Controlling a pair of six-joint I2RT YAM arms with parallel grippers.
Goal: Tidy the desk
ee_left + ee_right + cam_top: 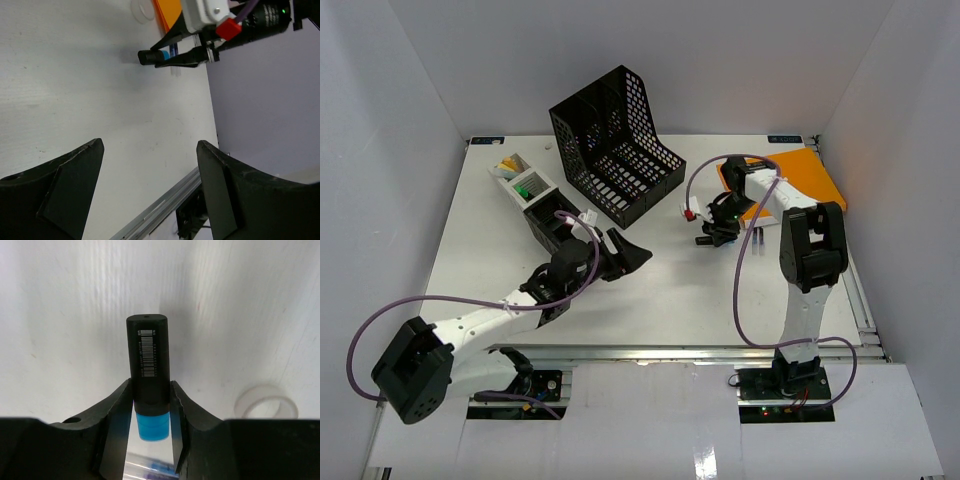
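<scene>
A black marker (148,352) with a barcode label and a blue end is held just above the white desk (670,290). My right gripper (150,390) is shut on it near the blue end, both fingers pressed against the barrel. In the top view the right gripper (715,232) is low over the desk, right of centre and next to an orange folder (790,180). From the left wrist, the marker (149,56) sticks out of the right gripper's fingers (182,59). My left gripper (150,145) stands open over bare desk with nothing in it; the top view shows the left gripper (630,258) near the middle.
A black mesh file holder (615,145) stands at the back centre. A narrow organizer tray (535,195) with small items lies to its left. A white tape ring (266,402) sits right of the marker. A clear pen (150,471) lies blurred under the right gripper. The metal rail (680,350) runs along the front.
</scene>
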